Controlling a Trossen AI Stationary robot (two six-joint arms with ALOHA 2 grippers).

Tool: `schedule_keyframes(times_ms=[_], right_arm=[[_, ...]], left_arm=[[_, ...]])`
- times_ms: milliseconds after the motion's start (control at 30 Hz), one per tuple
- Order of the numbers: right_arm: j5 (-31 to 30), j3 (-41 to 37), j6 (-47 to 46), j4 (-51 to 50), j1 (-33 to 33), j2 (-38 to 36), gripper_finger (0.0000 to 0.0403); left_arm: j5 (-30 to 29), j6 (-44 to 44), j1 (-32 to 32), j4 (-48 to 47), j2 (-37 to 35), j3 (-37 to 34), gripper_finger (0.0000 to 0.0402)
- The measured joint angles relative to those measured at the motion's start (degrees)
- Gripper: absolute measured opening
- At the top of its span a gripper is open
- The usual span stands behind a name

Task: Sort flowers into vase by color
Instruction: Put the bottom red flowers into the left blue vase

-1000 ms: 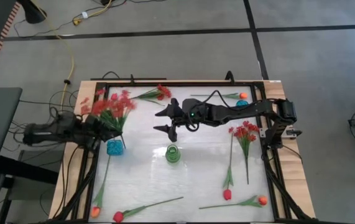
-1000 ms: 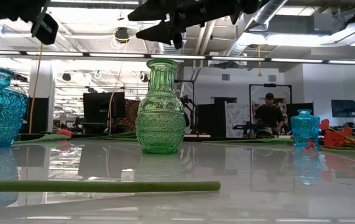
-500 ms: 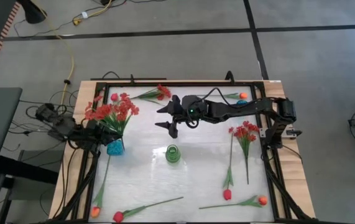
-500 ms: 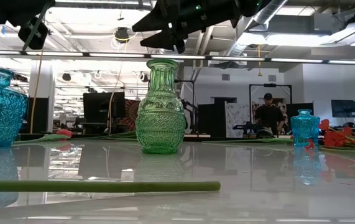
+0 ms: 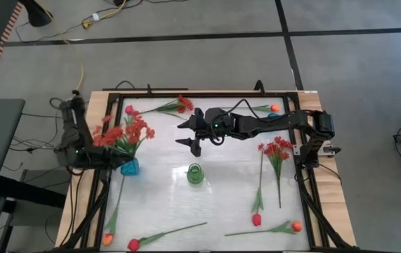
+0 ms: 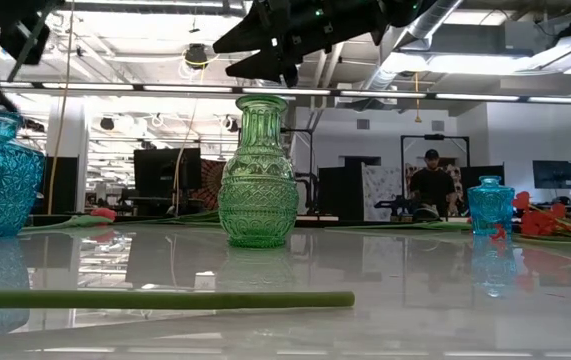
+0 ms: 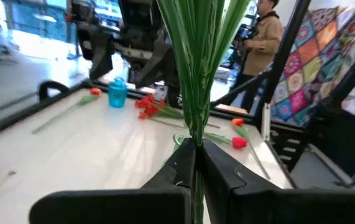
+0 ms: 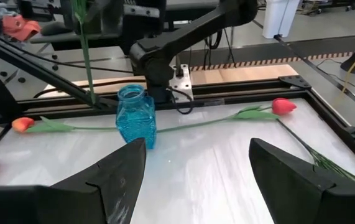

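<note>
So the left gripper (image 7: 196, 163) sits at the table's (image 5: 207, 204) left edge with its fingers clamped tight on the green stems of a bushy red spray (image 5: 125, 131). The stems run down toward the blue vase (image 5: 130, 167) right there by the edge; can't tell whether they're actually inside the neck. The right gripper (image 5: 192, 133) hangs in the air over the far middle of the table, fingers spread wide and empty, with the green vase (image 5: 195, 173) standing on the table nearer the front. Loose flowers are all over: a second red spray (image 5: 278, 150) lies on the right side, a red tulip (image 5: 256, 218) below it, an orange tulip (image 5: 296, 226) at the front right, another red tulip (image 5: 133, 244) and orange tulip (image 5: 107, 239) at the front left. A small blue vase (image 5: 274, 117) is at the far right.
</note>
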State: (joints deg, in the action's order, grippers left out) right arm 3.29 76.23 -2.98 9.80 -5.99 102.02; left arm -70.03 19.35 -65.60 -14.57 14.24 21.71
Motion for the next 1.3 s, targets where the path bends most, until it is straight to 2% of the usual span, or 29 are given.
schedule_keyframes(times_ms=[133,200,767,1033,1133,1300], right_arm=[[0.0,0.0,0.0,0.1,0.0,0.0,0.0311],[0.0,0.0,0.0,0.0,0.0,0.0,0.0311],[-0.1,0.0,-1.5,-0.2,0.4,0.0,0.0311],[-0.1,0.0,-1.2,-0.4,0.4,0.0,0.0311],[-0.1,0.0,-1.1,-0.4,0.4,0.0,0.0311],[0.9,-0.1,-1.1,4.1,0.9,0.4,0.0311]], left_arm=[[-15.4,-0.6,-9.0,-0.8,4.4,0.4,0.0],[-19.8,0.8,-12.4,-2.4,5.3,0.4,0.0],[-18.8,-2.6,-15.0,-9.3,5.1,0.7,0.0],[-14.5,-6.4,-16.5,-10.8,5.1,7.4,0.0],[-10.9,0.9,-16.3,-19.3,4.9,9.4,0.0],[-6.2,22.1,-14.6,-36.6,4.5,9.8,0.0]])
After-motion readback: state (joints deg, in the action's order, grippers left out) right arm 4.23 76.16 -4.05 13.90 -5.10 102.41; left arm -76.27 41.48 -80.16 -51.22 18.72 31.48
